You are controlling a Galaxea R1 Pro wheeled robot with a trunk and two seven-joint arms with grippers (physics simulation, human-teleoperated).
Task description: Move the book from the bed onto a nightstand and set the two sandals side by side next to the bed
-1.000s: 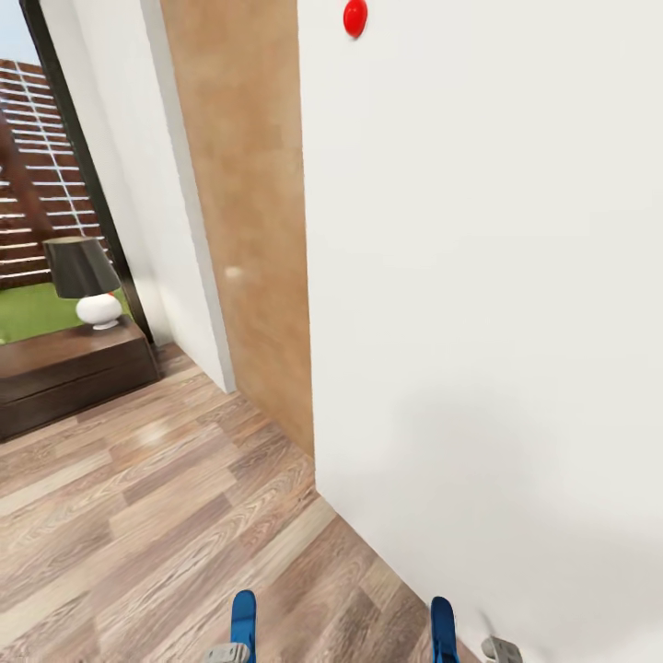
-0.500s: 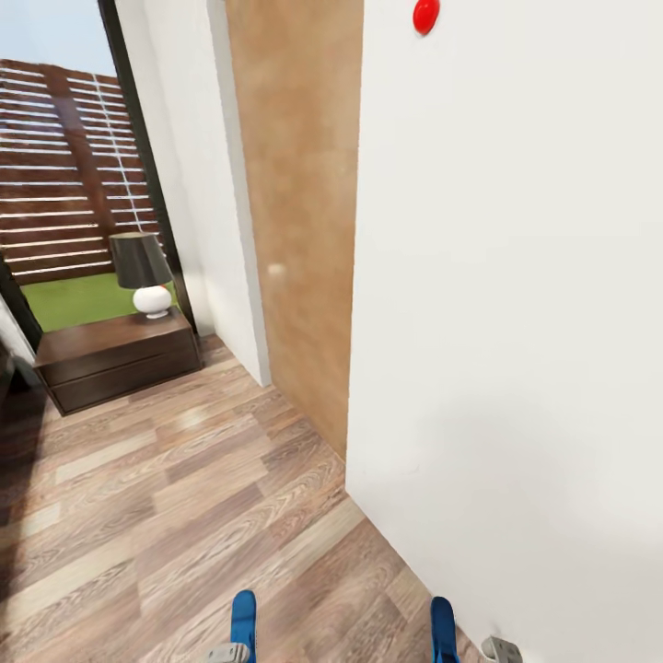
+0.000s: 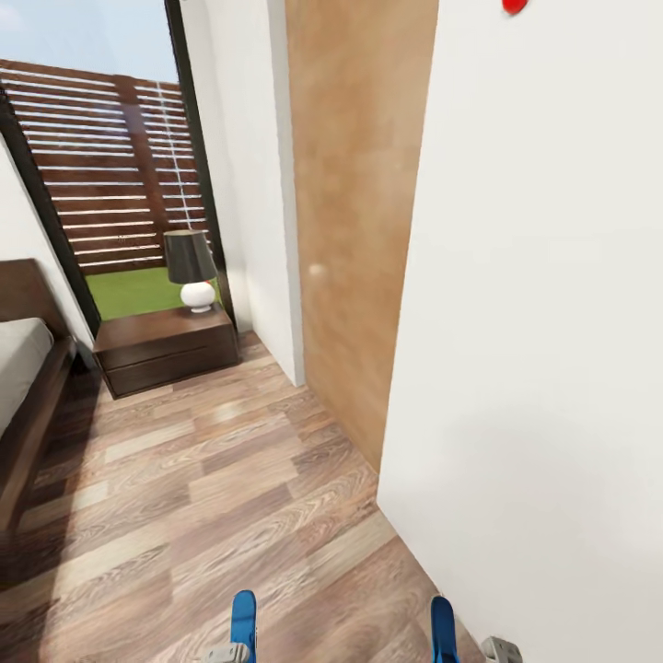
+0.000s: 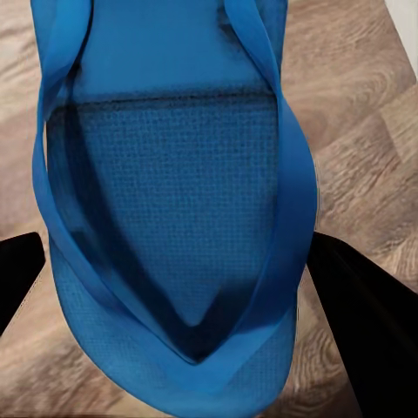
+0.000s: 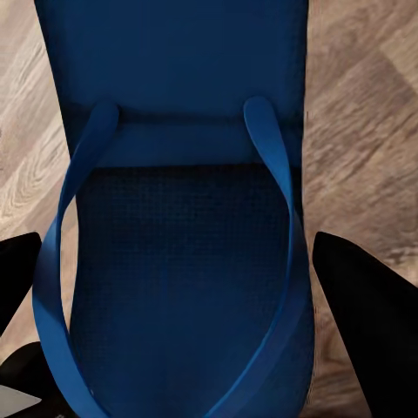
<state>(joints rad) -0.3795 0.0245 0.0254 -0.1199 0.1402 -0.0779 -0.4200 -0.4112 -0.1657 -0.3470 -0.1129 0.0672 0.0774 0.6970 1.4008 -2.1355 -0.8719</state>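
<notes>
Sandals — 2 blue ones, each carried in 1 hand: the left sandal (image 4: 174, 218) sits between the dark fingers (image 4: 366, 322) of the left hand (image 4: 187, 296), the right sandal (image 5: 183, 261) likewise in the right hand (image 5: 187, 305), both above the plank floor (image 3: 212, 479). In the head view their tips show low, the white wall (image 3: 552, 368) just beside the right one. The bed (image 3: 28, 405) and nightstand (image 3: 166, 350) lie ahead. Risks, judged: the right arm brushing the wall while driving — or a thin sole slipping from a light grip.
</notes>
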